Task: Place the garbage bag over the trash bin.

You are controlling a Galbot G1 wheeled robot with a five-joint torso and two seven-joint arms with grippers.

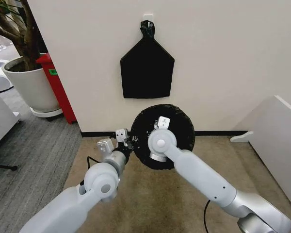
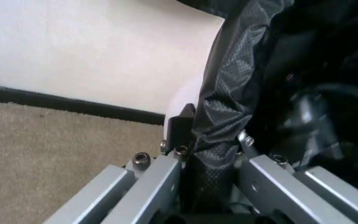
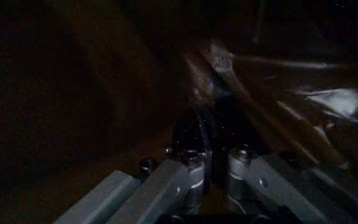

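The garbage bag [image 1: 177, 127] is a crinkly black round mass on the floor by the wall, draped over the trash bin. A sliver of the bin's cream wall [image 2: 188, 93] shows beside the plastic in the left wrist view. My left gripper [image 1: 131, 142] is at the bag's left edge, shut on a bunched fold of it [image 2: 213, 140]. My right gripper [image 1: 161, 122] reaches into the bag's mouth from above. In the dark right wrist view it [image 3: 213, 156] is shut on a fold of the bag [image 3: 210, 84].
A flat house-shaped black bundle [image 1: 147, 70] hangs on the wall right above the bin. A large white plant pot [image 1: 31, 87] and a red box [image 1: 58, 87] stand at the left. A white cabinet [image 1: 281, 145] is at the right. Beige carpet [image 1: 136, 194] lies in front.
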